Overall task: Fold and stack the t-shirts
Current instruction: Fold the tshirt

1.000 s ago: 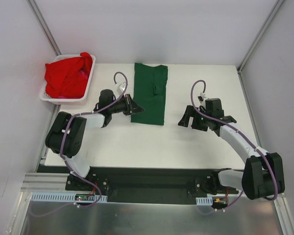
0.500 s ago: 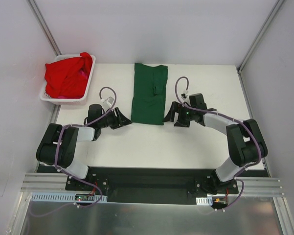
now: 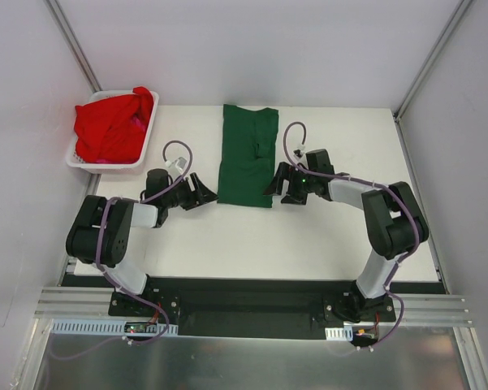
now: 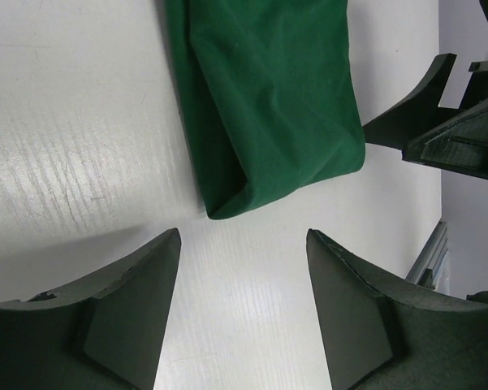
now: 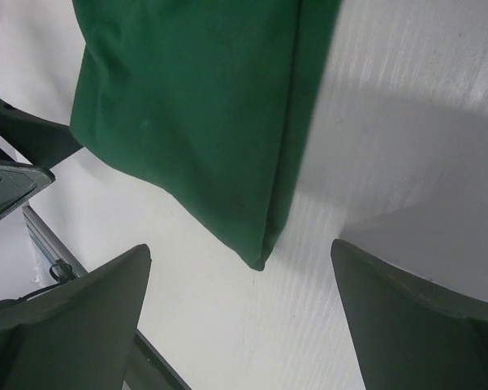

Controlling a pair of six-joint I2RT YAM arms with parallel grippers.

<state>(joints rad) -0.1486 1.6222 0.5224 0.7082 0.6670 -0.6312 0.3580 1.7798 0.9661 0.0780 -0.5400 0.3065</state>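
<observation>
table (image 3: 333,236): white and flat, with both arm bases at the near edge.
green t-shirt (image 3: 248,154): lies at table centre, already folded into 1 long narrow strip running far to near. There is a small ridge of cloth near its middle. The near end (image 4: 268,97) shows a layered left edge, and its right corner (image 5: 195,106) lies flat on the table.
basket (image 3: 105,165): white and slotted, at the far-left corner, well apart from the strip.
red t-shirts (image 3: 105,126): a crumpled heap in the basket, not yet folded (I can't tell how many).
left gripper (image 3: 201,192): low over the table, just beside the strip's near-left corner. Its jaws (image 4: 242,260) stand partly apart with nothing between them, only bare table.
right gripper (image 3: 274,184): mirrored at the near-right corner. Its jaws (image 5: 241,253) are spread wide and grip nothing. The corner tip sits just ahead of the gap.
why placed so: my read is that the 2 grippers bracket the near hem to pinch 1 corner each and carry that end toward the collar, halving the strip.
in the way: nothing lies between the fingers and the corners. The grippers face each other across the hem, so driving both inward risks contact. The left edge is layered, so a shallow pinch may catch only the top ply.
</observation>
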